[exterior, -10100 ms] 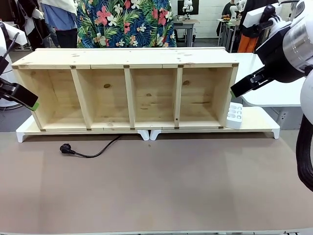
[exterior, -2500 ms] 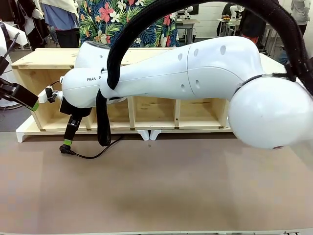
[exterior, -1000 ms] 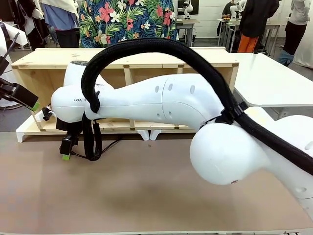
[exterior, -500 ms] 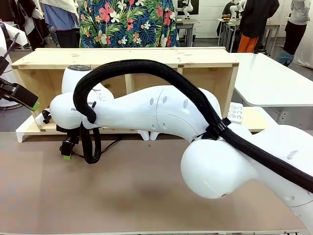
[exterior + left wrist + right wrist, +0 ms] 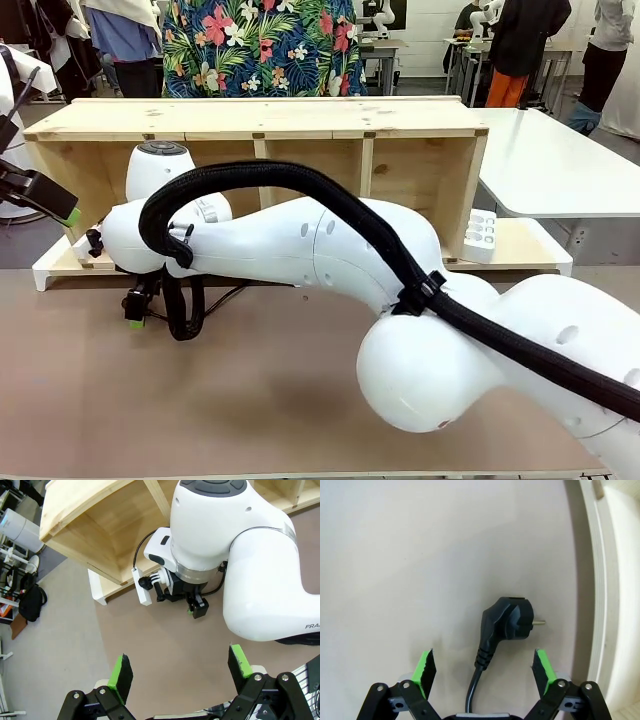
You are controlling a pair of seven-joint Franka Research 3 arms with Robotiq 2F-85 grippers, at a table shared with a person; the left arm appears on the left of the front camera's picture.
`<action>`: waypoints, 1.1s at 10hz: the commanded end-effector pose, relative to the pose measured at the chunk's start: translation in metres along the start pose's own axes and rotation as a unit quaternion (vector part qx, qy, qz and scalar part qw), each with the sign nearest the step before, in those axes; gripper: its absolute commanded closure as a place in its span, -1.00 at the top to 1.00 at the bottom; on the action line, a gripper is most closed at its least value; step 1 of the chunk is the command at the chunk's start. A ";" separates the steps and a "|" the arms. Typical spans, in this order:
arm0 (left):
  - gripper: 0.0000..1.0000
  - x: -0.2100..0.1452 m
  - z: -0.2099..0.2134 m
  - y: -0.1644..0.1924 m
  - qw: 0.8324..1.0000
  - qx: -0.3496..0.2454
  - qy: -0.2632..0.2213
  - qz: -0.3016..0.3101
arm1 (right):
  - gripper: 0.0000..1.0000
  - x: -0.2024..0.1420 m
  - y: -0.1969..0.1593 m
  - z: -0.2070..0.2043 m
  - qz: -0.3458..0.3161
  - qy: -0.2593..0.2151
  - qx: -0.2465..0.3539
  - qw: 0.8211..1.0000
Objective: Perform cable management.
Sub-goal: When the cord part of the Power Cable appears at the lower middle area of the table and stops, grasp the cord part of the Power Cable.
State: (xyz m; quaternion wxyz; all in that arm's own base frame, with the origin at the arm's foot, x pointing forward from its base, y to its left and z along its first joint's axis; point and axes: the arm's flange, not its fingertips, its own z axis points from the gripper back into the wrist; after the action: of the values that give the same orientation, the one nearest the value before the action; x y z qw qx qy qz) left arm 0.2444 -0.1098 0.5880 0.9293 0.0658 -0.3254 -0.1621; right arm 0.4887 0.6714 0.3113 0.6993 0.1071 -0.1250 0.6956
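The job has barely begun. The cable [image 5: 481, 656] lies loose on the brown tabletop [image 5: 395, 555], ungathered and unheld. In the right wrist view its plug [image 5: 510, 617] rests flat just below centre frame, pins pointing right toward the white base [image 5: 607, 580] under the wooden shelf unit [image 5: 300, 115]. The cord runs from the plug down to the bottom edge.

The right pincer [image 5: 484, 666] hangs over it with its green pads spread wide, one on each side of the cord just behind the plug, pinching nothing. The left pincer [image 5: 180, 667] is also spread and empty, held off to the side and looking down on the right arm's wrist. Everything is left to do, I judge: close on the cable, lift it, then gather or route it.

Where the cord goes beyond the plug is hard to follow. It is cut off at the bottom of the right wrist view, and in the front view the right arm and its ribbed hose [image 5: 180, 300] cover most of it at left centre. I cannot tell whether the pads touch the tabletop.
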 end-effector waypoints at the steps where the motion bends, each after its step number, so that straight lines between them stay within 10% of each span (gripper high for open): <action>1: 1.00 0.001 -0.001 0.001 1.000 0.001 -0.001 -0.002 | 1.00 0.037 -0.024 -0.012 -0.002 -0.002 -0.005 1.000; 8: 1.00 0.001 -0.001 0.001 1.000 0.001 -0.001 -0.002 | 0.95 0.032 -0.024 -0.012 -0.020 0.015 0.006 1.000; 11: 1.00 0.001 -0.001 0.001 1.000 0.001 -0.001 -0.002 | 0.20 0.032 -0.024 -0.012 -0.020 0.021 0.008 1.000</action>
State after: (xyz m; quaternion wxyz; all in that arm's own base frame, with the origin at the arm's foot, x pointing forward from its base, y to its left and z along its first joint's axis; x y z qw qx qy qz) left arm 0.2444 -0.1099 0.5880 0.9293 0.0658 -0.3254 -0.1621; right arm 0.4863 0.6699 0.3069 0.7066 0.0999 -0.1090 0.6919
